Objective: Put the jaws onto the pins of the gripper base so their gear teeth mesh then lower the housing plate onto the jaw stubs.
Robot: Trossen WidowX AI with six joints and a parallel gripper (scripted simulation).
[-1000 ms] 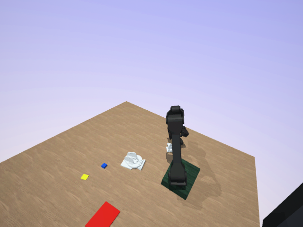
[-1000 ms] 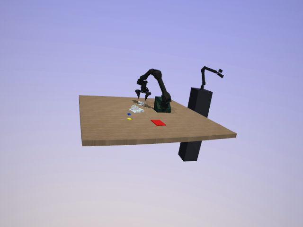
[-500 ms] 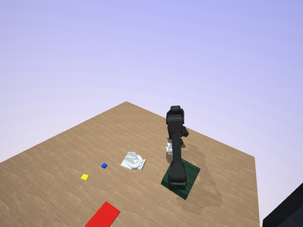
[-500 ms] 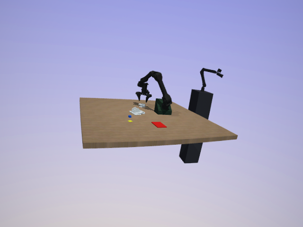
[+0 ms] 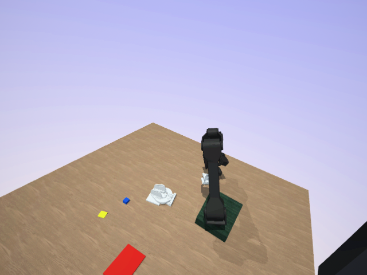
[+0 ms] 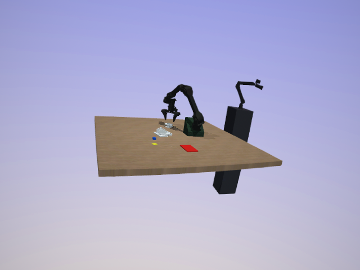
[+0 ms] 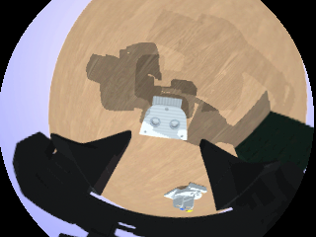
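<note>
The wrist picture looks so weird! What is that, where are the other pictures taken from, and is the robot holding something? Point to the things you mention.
The robot is one black arm with a gripper [image 6: 170, 119] [image 7: 166, 138], a hand with two fingers. The wrist picture comes from a camera near that hand, so the fingers look huge. The top picture looks down from high up, and the exterior one looks from off to the side.

On the wooden table [image 5: 74, 189] [image 6: 130, 157] lie a white piece with upright parts [image 5: 160, 194] [image 6: 162, 132], a smaller pale piece [image 5: 205, 179] [image 6: 168, 125] [image 7: 165, 121], a blue block [image 5: 126, 200] [image 6: 153, 138], a yellow square [image 5: 102, 214] [image 6: 154, 144] and a red slab [image 5: 125, 260] [image 6: 189, 148]. The hand is open and holds nothing.
</note>
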